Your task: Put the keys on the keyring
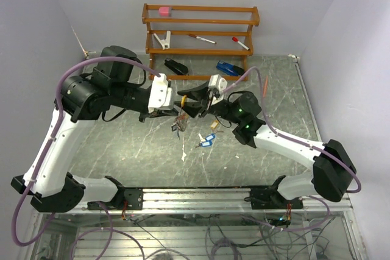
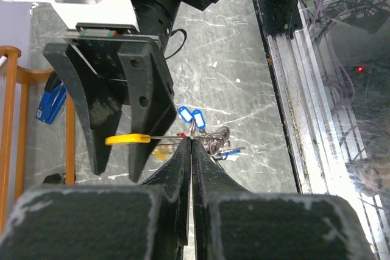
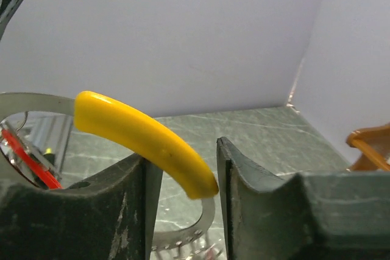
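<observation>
- My left gripper (image 2: 192, 148) has its jaws pressed together on the thin wire of the keyring (image 2: 170, 137), holding the loop up off the table (image 1: 122, 144)
- My right gripper (image 3: 183, 153) straddles the yellow piece (image 3: 140, 135) that runs along the same wire. Its jaws stand apart, the piece leaning on one finger with a sliver of gap to the other, so I call it not clamped
- I judge the step in hand to be taking a second hold on the keyring, so a key can be fed on
- To do it well I would close slowly and get the yellow piece square between both fingers. The left grip should stay firm, and I would avoid any twist (the wire looks thin and springy, so it may skate out sideways)
- The keyring already carries a red tag (image 3: 30, 162) and a small cluster hanging under it, too small for me to count
- The blue-tagged keys (image 1: 207, 140) lie loose on the table, just on the near side of the keyring and not on it
- Beyond the keyring stands the wooden rack (image 1: 201, 9). It holds a pink block (image 1: 164, 11) on top, and a white clip (image 1: 163, 39) and two marker pens (image 1: 202, 39) on the shelf below
- A black stapler (image 1: 177, 66) and a blue stapler (image 1: 230, 68) sit at the rack's foot, on the keyring's side
</observation>
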